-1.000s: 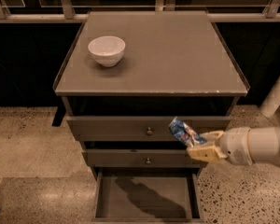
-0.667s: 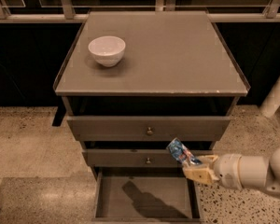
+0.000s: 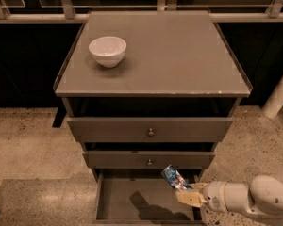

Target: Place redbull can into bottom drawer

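My gripper [image 3: 187, 192] reaches in from the lower right and is shut on the redbull can [image 3: 174, 177], a slim blue and silver can tilted with its top toward the upper left. The can hangs over the right part of the bottom drawer [image 3: 118, 199], which is pulled out and shows a flat grey floor. The can's shadow lies on the drawer floor just left of it. The can is above the floor and not touching it.
A white bowl [image 3: 107, 50] stands on the cabinet top [image 3: 179, 55] at the left. The two upper drawers with round knobs [image 3: 151, 132] are slightly out. Speckled floor surrounds the cabinet; a pale post [image 3: 279, 98] stands at the right.
My gripper has moved down with the can, from level with the top drawer's front to just over the open bottom drawer. The bowl and drawers have not moved.
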Robot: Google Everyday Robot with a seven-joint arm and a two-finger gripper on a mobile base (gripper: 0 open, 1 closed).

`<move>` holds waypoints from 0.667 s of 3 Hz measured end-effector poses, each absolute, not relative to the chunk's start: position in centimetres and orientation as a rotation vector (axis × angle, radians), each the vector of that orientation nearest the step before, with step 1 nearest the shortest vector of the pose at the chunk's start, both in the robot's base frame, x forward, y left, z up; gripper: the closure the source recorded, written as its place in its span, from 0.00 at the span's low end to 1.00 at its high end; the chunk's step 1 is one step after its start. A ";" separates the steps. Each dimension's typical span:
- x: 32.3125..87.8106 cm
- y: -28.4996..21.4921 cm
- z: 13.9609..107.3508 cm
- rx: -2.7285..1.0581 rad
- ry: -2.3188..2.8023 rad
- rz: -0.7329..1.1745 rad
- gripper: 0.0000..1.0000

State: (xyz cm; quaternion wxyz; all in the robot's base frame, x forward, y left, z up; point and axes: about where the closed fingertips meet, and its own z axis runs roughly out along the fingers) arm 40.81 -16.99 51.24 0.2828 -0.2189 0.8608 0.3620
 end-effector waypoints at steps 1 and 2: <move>40.6 -16.8 50.6 -0.579 2.309 0.987 1.00; 40.4 -16.9 49.2 -0.535 2.308 1.017 1.00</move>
